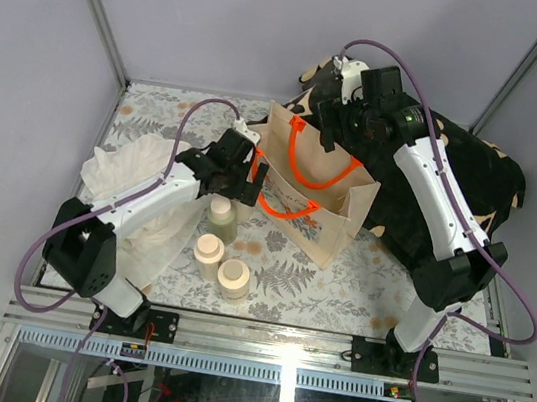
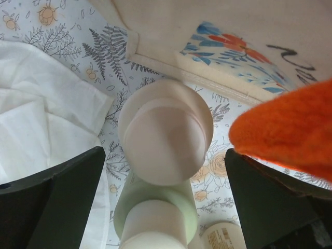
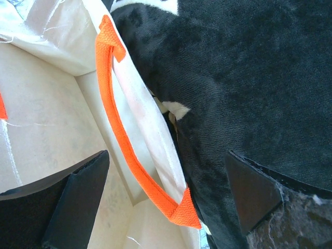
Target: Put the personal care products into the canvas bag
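Note:
Three bottles show in the top view; a fourth, cream one shows partly under my left gripper. One with a cream cap and olive body (image 1: 222,220) stands just left of the canvas bag (image 1: 333,211). Two cream ones (image 1: 209,250) (image 1: 233,279) stand nearer me. My left gripper (image 1: 233,188) hovers open above the cream bottle beyond the olive one; its cap (image 2: 166,132) sits between my fingers (image 2: 52,202) without touching them. My right gripper (image 1: 333,120) is open and empty. It straddles the bag's far wall and orange handle (image 3: 135,155).
A crumpled white cloth lies left of the bottles and under my left arm. A black cloth with tan marks (image 1: 454,178) lies behind and right of the bag. The bag's near orange handle (image 2: 285,135) hangs by my left gripper's right finger.

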{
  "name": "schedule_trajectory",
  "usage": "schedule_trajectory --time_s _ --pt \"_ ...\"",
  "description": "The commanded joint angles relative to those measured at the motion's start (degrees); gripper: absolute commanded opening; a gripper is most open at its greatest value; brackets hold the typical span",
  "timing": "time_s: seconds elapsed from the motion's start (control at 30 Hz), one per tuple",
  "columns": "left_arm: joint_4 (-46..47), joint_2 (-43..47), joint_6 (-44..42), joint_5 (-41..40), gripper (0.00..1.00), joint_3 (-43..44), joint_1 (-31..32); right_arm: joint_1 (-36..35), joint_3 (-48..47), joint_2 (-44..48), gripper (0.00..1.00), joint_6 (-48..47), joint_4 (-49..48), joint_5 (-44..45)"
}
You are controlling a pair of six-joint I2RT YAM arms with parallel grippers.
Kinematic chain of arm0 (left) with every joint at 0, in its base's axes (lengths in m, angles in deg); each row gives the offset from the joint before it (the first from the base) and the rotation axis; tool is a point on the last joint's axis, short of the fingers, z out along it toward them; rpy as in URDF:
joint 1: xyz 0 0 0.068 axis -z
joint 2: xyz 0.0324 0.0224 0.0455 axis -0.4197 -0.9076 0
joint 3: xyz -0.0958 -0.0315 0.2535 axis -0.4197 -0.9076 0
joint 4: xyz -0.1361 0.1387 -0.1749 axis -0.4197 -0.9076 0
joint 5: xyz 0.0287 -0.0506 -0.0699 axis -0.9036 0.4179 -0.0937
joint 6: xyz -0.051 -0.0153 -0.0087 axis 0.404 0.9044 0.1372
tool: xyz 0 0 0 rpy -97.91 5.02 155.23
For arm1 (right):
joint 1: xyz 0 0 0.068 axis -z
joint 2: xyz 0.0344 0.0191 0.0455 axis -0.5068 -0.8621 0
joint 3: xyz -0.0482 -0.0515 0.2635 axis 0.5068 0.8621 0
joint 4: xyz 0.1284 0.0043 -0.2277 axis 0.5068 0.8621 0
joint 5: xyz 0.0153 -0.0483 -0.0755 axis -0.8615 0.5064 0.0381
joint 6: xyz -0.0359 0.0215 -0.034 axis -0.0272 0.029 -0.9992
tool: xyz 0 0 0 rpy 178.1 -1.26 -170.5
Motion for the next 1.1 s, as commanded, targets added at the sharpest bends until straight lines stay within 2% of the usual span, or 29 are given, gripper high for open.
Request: schedule_trajectory --time_s 0.0,0.13,0.33,0.53,0.6,0.67,0.73,0.83,0.9,1.07 --pt "7.39 -0.79 0.58 -0.27 1.00 -1.20 -0.51 0.27 0.00 2.55 1.00 -1.06 -0.34 1.69" --pt "10.43 -2.36 1.04 -0.07 0.98 -1.85 -0.55 0.30 0.09 2.30 1.00 -1.69 0.04 2.29" --pt "11.66 -3.56 0.98 0.32 0.77 -1.90 -0.54 0.28 0.26 2.11 0.99 -2.14 0.10 2.66" --pt "8.65 -4.42 0.30 0.02 0.77 -1.45 -0.55 0.26 0.27 1.80 0.99 -2.20 0.14 2.74" --pt "8.34 -3.86 0.29 -0.02 0.74 -1.93 -0.54 0.32 0.42 1.81 0.99 -2.25 0.09 2.82" --pt "7.70 -3.13 0.38 0.07 0.63 -2.03 -0.55 0.33 0.65 1.76 1.00 -2.27 -0.06 3.00" --pt "6.36 -2.29 0.55 0.30 0.46 -1.27 -0.52 0.33 0.70 1.61 1.00 -2.29 -0.02 3.09" --pt "3.98 -0.44 0.30 0.38 0.26 0.36 -0.57 0.28 0.70 1.26 0.99 -2.27 0.02 2.93" --pt "2.31 1.08 -0.23 0.46 0.20 1.72 -0.54 0.32 0.62 1.04 0.99 -2.27 -0.03 2.84" --pt "-1.15 4.39 -0.87 -0.07 0.16 5.22 -0.53 0.30 0.81 0.51 1.00 -2.12 -0.02 2.51"
